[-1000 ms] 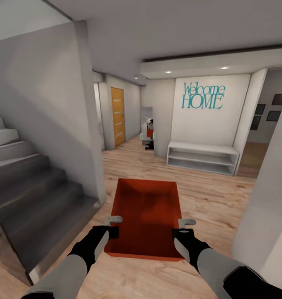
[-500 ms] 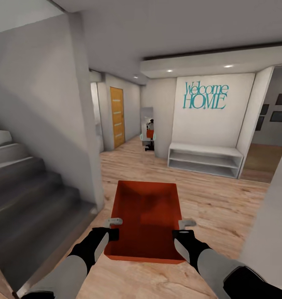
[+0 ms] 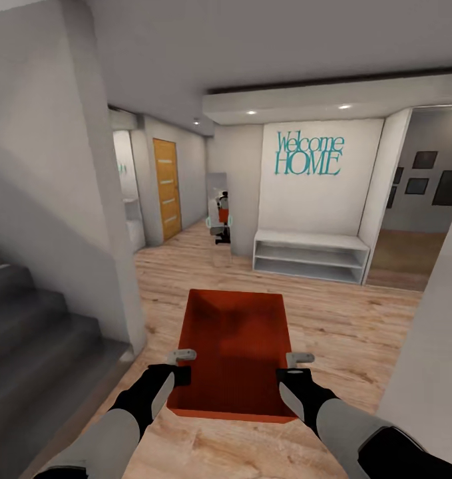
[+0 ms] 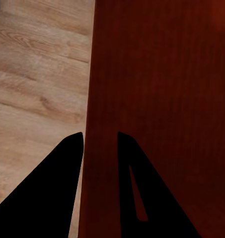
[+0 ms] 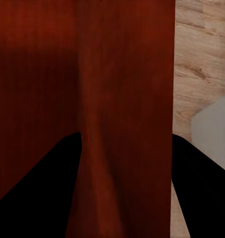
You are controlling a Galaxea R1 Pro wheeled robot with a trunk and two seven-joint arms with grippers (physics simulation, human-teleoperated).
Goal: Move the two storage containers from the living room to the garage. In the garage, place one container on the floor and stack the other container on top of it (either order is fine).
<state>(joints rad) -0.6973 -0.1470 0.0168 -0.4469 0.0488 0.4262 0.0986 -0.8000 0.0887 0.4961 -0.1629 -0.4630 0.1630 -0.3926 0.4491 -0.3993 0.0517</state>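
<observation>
Fingers [image 4: 75, 163] of both arms clamped on orange-red, open-topped storage container [image 3: 235, 346], above wood planks [image 3: 345, 326].

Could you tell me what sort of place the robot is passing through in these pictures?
Most likely a home's entry hallway: a "Welcome HOME" sign above a white bench shelf, a grey staircase, and light wood flooring. Both grippers carry an orange-red storage container.

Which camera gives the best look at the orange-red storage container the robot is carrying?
The head view: the whole open-topped storage container shows, held between both arms above the wood floor. The left wrist view shows one wall between dark fingers; the right wrist view shows a wall close up.
</observation>
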